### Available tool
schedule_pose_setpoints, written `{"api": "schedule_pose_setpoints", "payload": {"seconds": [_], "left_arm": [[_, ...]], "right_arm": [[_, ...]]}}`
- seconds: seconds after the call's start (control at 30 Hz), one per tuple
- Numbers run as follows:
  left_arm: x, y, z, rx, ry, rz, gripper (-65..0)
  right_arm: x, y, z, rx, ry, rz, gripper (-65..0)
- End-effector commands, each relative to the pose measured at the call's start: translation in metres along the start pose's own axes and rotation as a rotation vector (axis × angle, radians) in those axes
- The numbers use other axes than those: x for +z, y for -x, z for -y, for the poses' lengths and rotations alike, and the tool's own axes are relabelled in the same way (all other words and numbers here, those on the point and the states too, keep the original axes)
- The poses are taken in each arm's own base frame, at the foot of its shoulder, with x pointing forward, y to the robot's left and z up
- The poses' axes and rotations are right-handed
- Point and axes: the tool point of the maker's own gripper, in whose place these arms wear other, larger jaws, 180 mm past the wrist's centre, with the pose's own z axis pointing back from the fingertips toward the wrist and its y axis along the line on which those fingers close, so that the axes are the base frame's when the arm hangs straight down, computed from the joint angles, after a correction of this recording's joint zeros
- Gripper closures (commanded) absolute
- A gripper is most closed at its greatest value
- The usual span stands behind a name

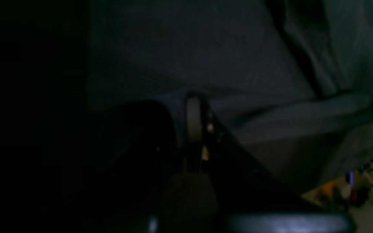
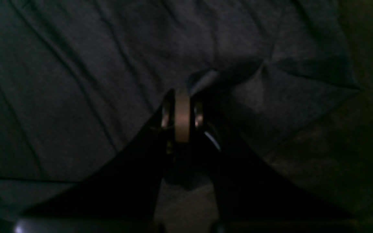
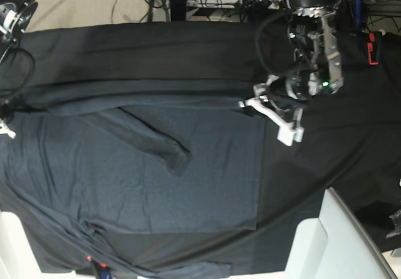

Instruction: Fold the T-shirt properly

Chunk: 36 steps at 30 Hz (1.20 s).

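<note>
Slate-grey knit, the T-shirt [image 3: 138, 166] lies spread over most of the table [image 3: 351, 160] in the base view, a shade lighter and bluer than the black cloth beneath it. Its far long edge has been lifted and carried nearward, making a long ridge of doubled cloth from the left side to the right. One sleeve [image 3: 156, 144] lies slantwise on top of the body panel, and another flap of shirt trails at the near edge, bottom centre.

The left pincer [image 3: 247, 103] sits at the right end of that ridge. Its wrist view shows the jaws together with a fold of grey cloth between them, so it looks clamped on the T-shirt edge. The right pincer [image 2: 182, 94] is barely in the base view (only a sliver of the arm at the far left edge), but its own camera shows the jaws pressed together on a puckered pinch of the same knit, creases radiating from the grip.

As a judgement, the task is early to middling. One lengthwise fold is in hand but not yet laid flat. The loose sleeve, the near side and the crosswise folds are all left to do, and the wrinkles need smoothing.
</note>
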Motion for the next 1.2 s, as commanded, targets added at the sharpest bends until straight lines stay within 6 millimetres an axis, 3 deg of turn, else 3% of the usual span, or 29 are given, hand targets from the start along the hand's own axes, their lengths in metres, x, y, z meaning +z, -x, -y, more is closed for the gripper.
{"api": "schedule_pose_setpoints", "payload": {"seconds": [0.0, 0.13, 0.6, 0.77, 1.17], "left_arm": [[0.003, -0.015, 0.004, -0.006, 0.013, 0.041, 0.0], [0.004, -0.024, 0.002, -0.004, 0.009, 0.085, 0.0], [0.005, -0.026, -0.002, 0.001, 0.001, 0.096, 0.0], [0.007, -0.035, 0.000, -0.001, 0.005, 0.137, 0.0], [0.006, -0.035, 0.000, 0.001, 0.006, 0.137, 0.0]], "right_arm": [[0.008, -0.027, 0.000, 0.001, -0.005, 0.064, -0.2], [0.009, -0.031, 0.001, 0.000, -0.002, 0.091, -0.2], [0.008, -0.034, 0.011, -0.077, 0.053, 0.126, -0.2], [0.013, -0.038, 0.024, -0.149, 0.054, 0.150, -0.2], [0.012, -0.036, 0.020, -0.119, 0.033, 0.142, -0.2]]}}
